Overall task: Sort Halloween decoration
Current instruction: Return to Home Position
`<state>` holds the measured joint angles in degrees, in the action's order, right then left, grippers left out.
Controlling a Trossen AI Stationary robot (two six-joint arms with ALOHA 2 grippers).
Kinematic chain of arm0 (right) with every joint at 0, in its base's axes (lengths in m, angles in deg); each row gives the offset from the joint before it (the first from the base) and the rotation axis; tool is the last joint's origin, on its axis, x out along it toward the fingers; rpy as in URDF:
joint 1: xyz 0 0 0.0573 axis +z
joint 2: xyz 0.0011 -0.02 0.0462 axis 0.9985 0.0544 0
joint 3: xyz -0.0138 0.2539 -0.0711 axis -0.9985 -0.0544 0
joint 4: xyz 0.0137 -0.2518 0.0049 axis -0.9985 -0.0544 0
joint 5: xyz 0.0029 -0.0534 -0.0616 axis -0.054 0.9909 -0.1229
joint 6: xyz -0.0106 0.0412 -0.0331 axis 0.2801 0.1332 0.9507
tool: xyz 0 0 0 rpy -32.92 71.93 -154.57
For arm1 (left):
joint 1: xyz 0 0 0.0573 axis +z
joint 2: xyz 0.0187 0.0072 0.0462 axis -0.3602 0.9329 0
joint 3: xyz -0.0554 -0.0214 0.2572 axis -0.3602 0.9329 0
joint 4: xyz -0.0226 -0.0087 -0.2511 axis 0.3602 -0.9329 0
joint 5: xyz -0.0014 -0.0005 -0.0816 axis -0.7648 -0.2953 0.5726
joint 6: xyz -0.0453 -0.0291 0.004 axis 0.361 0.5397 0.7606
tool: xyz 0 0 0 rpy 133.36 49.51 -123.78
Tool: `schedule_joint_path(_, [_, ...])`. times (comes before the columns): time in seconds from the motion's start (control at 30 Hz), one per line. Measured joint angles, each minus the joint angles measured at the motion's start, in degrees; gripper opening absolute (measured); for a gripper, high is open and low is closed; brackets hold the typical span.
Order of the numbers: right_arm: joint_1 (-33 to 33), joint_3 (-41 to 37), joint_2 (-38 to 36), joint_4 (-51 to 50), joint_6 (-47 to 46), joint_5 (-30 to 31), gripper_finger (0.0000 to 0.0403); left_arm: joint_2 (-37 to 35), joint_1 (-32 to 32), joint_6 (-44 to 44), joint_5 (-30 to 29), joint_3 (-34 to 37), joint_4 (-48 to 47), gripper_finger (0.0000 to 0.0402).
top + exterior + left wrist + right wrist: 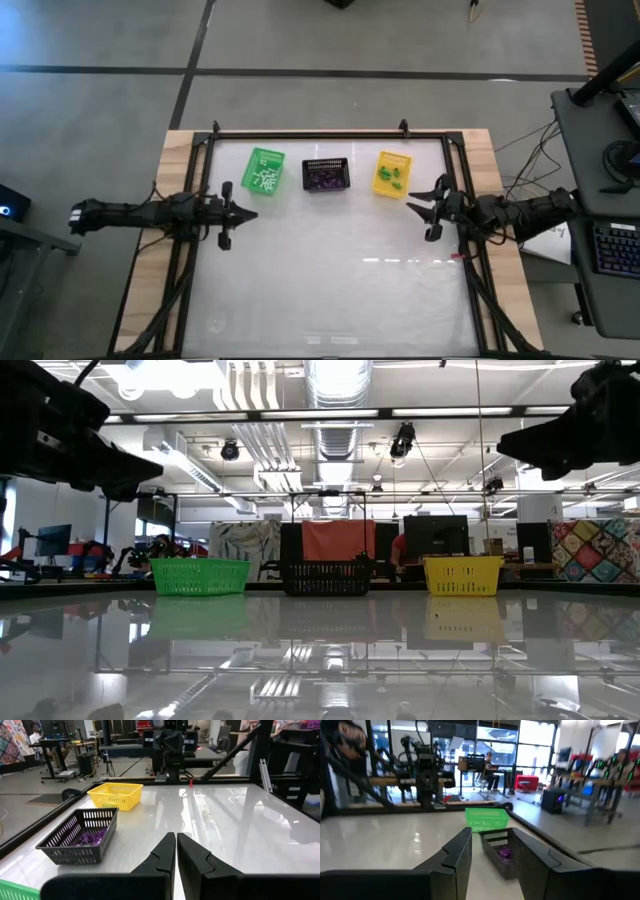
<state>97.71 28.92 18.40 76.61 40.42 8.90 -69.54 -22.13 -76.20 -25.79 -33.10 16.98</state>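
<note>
The glossy white surface (330, 270) carries 3 small baskets in a row along its far edge. The 2 arms reach in level from opposite sides and hang above it. The left pincer (175, 836) is near the green basket, fingers pressed together with nothing between them. The right pincer (490, 831) is near the yellow basket, fingers spread apart and empty.

The green basket (250, 170) holds the white trinkets (266, 178), the black basket (326, 162) the purple trinkets (90, 838), and the yellow basket (393, 156) the green trinkets (396, 177). No trinket shows outside a basket, so the sorting looks finished.

Each trinket is far smaller than a pincer and probably very light and stiff, likely moulded plastic. On so slick a surface one would probably skid or flip if nudged from 1 side. The safer hold is probably a straight descent, with the 2 fingertips closing gently across the narrowest middle part. Piled as they are, several pieces would likely come up together. How fragile they are cannot be told.
</note>
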Motion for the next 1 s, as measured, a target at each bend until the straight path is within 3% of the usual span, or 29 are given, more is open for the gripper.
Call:
schedule_joint_path(0.2, [0.0,0.0,0.0,0.1,-6.9,0.0,0.0123,1.0,0.0,0.0,0.0,0.0,0.0,0.0000])
schedule_joint_path(1.0, [0.0,0.0,0.0,0.1,-6.7,0.0,0.0123,3.4,0.0,0.0,-0.1,0.0,0.0,0.0000])
